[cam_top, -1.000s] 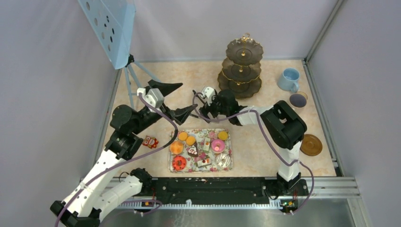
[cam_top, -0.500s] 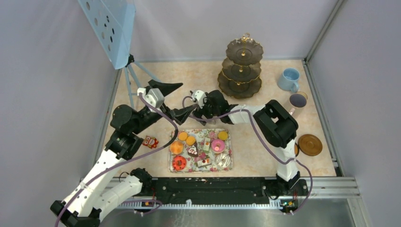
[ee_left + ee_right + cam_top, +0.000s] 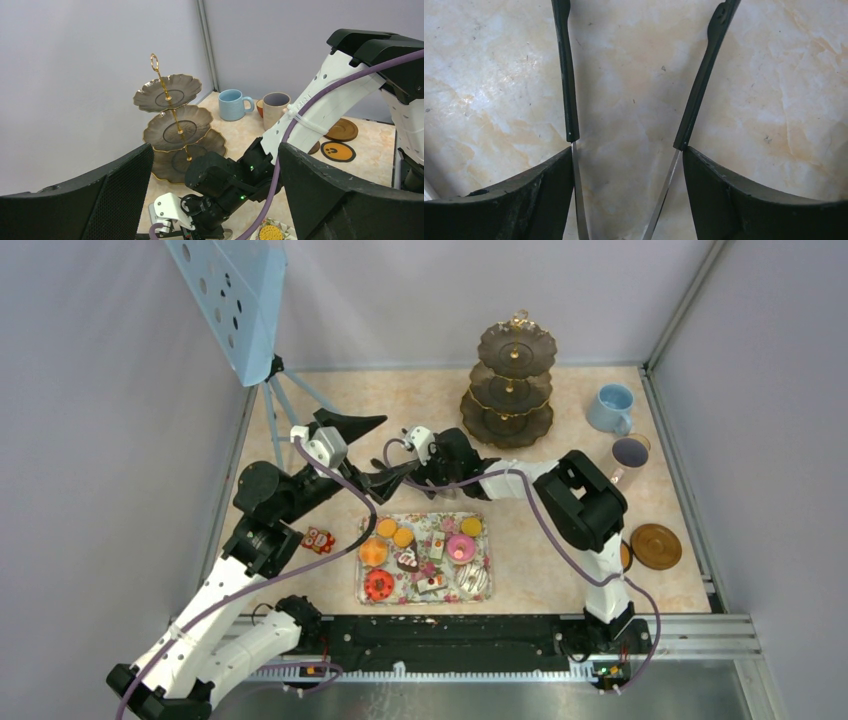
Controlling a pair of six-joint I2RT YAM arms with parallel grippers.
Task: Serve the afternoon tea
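The dark three-tier stand (image 3: 512, 380) with gold handle stands at the back, its tiers bare; it also shows in the left wrist view (image 3: 172, 130). Donuts, cake slices and orange rounds (image 3: 373, 552) lie on the floral tray (image 3: 440, 525). The light-blue cup (image 3: 610, 407) and pale-grey cup (image 3: 630, 452) stand at the right, with a small orange-brown cup (image 3: 260, 107) between them. My right gripper (image 3: 425, 472) is low over the table behind the tray, and its fingers (image 3: 626, 152) grip the black tongs (image 3: 566, 75) from outside. My left gripper (image 3: 375, 452) is wide open and empty, facing the right wrist.
A blue perforated panel on a tripod (image 3: 235, 300) stands at the back left. A small red packet (image 3: 318, 539) lies left of the tray. Brown coasters (image 3: 657, 546) lie at the right. Walls close in the sides and back.
My right gripper has moved left, closer to my left gripper. The left arm has not moved.
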